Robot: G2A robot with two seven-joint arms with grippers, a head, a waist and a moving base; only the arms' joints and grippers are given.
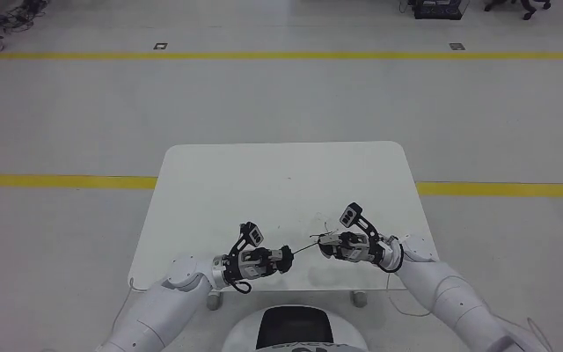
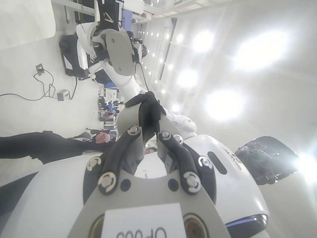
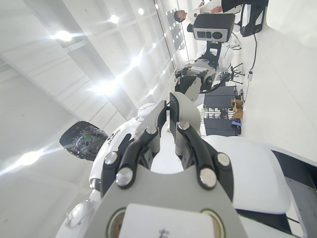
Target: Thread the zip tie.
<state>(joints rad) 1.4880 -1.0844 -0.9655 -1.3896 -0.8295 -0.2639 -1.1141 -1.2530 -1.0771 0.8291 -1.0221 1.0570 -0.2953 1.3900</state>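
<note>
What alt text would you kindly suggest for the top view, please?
A thin black zip tie stretches between the left gripper and right gripper, which face each other over the near side of a white rectangular table.

Both arms bent inward, left gripper (image 1: 287, 254) & right gripper (image 1: 324, 247) facing tip to tip, just apart; left pinches the zip tie (image 2: 148, 115), right's fingers nearly together.

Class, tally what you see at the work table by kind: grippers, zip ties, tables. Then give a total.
Grippers: 2, left gripper and right gripper
Zip ties: 1, the zip tie
Tables: 1, the table
Total: 4
</note>
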